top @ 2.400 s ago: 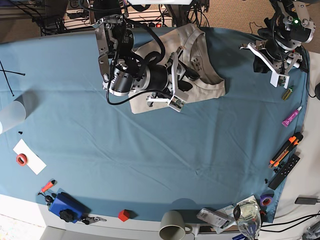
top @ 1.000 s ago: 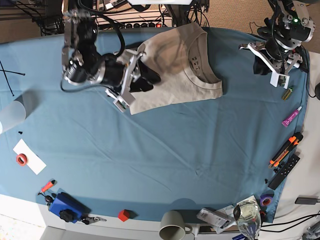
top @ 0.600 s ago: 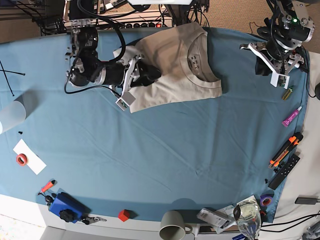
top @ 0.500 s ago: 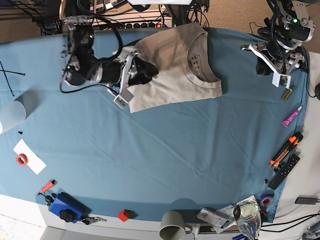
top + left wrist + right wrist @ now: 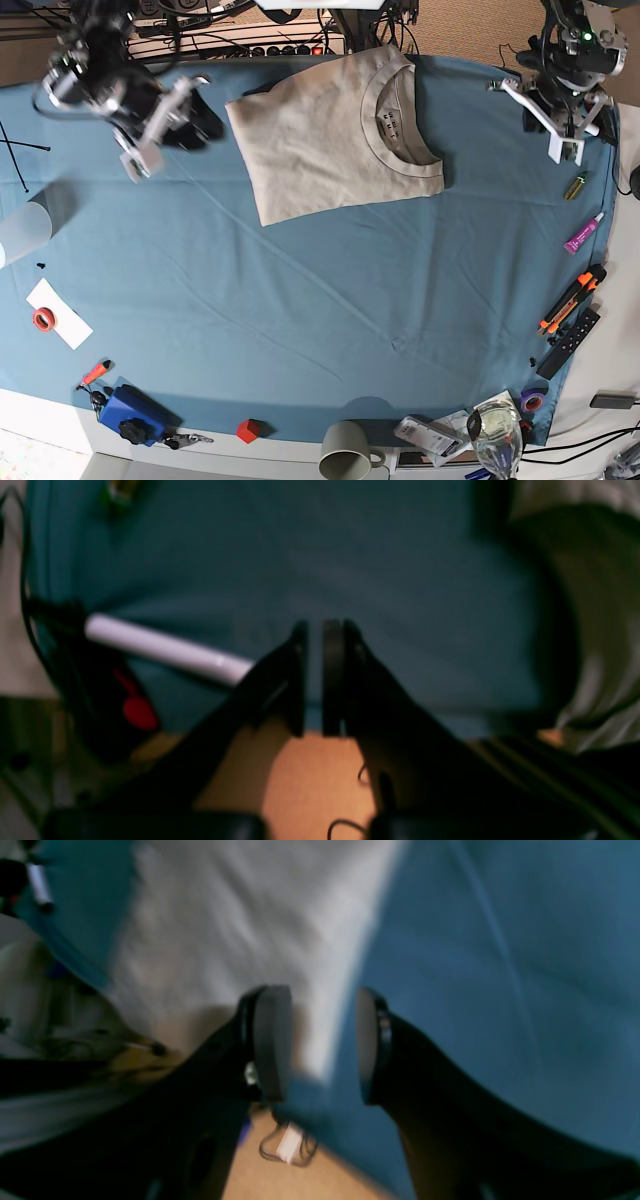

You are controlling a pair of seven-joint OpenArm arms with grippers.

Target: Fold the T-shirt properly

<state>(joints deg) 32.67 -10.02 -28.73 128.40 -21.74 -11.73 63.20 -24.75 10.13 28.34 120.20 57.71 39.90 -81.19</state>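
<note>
The beige T-shirt (image 5: 330, 140) lies folded into a rough rectangle at the back middle of the blue cloth (image 5: 320, 300), collar (image 5: 400, 125) facing right. My right gripper (image 5: 205, 118) hovers left of the shirt, apart from it. In the right wrist view that gripper (image 5: 322, 1040) is open and empty, with the T-shirt (image 5: 240, 930) edge below and beyond it. My left gripper (image 5: 550, 110) sits at the far right, away from the shirt. Its jaws (image 5: 314, 630) stand shut with nothing between them, and a bit of the T-shirt (image 5: 600, 630) shows at the right.
A clear cup (image 5: 20, 232) and a red tape roll (image 5: 44, 319) sit at the left. A blue box (image 5: 130, 412), red cube (image 5: 247, 431), mug (image 5: 345, 455) and glass (image 5: 495, 432) line the front edge. Pink marker (image 5: 583, 233), orange cutter (image 5: 570, 300) and remote (image 5: 570, 343) lie at the right.
My right arm has drawn back to the left, off the shirt, which stays folded. My left gripper's jaws have closed further.
</note>
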